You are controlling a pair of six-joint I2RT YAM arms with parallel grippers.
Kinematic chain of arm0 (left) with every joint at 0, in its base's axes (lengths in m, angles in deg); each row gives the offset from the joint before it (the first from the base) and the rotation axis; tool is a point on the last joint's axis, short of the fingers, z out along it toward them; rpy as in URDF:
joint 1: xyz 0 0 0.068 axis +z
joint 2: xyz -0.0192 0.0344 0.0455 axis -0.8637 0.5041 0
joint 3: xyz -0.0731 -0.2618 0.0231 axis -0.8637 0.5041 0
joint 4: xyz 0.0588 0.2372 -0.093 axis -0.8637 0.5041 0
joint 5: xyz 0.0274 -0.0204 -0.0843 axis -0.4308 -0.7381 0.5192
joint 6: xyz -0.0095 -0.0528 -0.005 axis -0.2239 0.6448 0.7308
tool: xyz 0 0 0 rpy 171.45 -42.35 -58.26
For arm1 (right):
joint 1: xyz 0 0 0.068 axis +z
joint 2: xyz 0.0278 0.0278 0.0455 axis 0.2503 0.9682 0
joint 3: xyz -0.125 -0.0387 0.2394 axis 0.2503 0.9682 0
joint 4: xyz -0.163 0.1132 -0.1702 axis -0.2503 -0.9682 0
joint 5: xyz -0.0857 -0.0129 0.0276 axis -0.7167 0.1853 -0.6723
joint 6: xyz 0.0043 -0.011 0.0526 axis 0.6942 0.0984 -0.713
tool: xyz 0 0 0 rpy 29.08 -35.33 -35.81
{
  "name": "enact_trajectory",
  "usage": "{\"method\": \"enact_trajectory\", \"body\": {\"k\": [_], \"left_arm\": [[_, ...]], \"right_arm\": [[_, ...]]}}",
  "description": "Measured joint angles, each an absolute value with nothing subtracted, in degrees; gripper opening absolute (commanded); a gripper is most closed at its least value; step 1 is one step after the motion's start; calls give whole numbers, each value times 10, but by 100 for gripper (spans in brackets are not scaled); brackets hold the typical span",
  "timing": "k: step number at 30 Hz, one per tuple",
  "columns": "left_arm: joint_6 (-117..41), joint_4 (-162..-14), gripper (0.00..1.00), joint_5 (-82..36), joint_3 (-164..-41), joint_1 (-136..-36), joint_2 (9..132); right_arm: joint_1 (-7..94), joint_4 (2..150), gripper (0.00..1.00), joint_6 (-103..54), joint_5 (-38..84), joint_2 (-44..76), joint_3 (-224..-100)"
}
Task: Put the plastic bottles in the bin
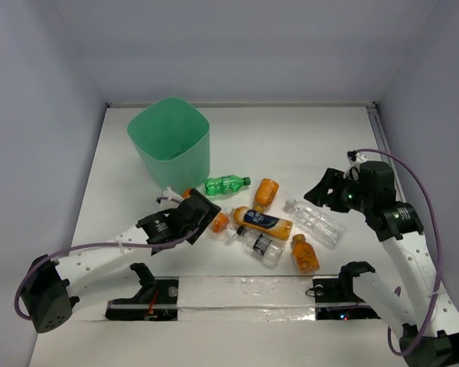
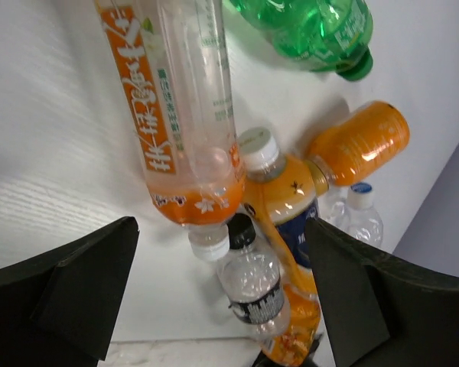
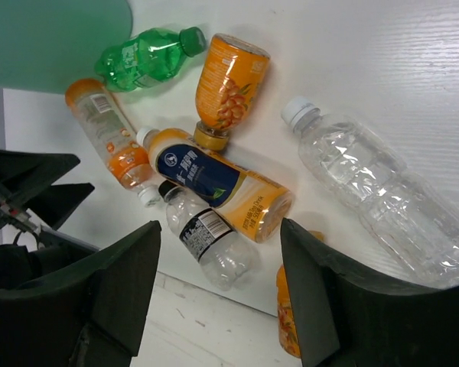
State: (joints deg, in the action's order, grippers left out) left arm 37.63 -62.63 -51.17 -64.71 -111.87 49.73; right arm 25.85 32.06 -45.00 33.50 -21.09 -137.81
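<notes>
My left jaws stand released, just short of an orange-labelled bottle (image 2: 187, 115) on the table (image 1: 291, 145). My right jaws gape, grasping nothing. The plastic bottles (image 1: 264, 222) lie clustered near-right of the bin (image 1: 180, 164).

A: Left wrist view. Green bottle (image 2: 314, 30) runs off the top edge, base unseen. Orange-labelled clear bottle (image 2: 180, 115) likewise cut at the top.
B: Near orange bottle (image 2: 291, 344)?
A: Mostly in sight beside the small clear bottle (image 2: 252, 287), near the bottom edge.
B: Right wrist view. Bin (image 3: 53, 38) shows one corner only, top left. Large clear bottle (image 3: 382, 191) leaves the right edge. Near orange bottle largely behind the right fingers (image 3: 344, 306).
A: Top view. Left fingers (image 1: 203, 210) cover most of the orange-labelled clear bottle. Label print too small to read there.
</notes>
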Motion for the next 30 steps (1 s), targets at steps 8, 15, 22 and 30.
{"method": "enact_trajectory", "body": {"k": [8, 15, 22, 30], "left_arm": [[380, -643, 88, -537, -648, -1066, 560], [364, -692, 88, -558, -648, -1037, 617], [345, -735, 77, -567, -649, -1012, 683], [328, -753, 57, -569, -649, -1011, 696]], "right_arm": [[259, 320, 74, -429, 361, -212, -1371], [259, 320, 75, -419, 391, -220, -1359], [262, 319, 78, -417, 408, -229, -1348], [270, 309, 87, -419, 398, -235, -1321]]}}
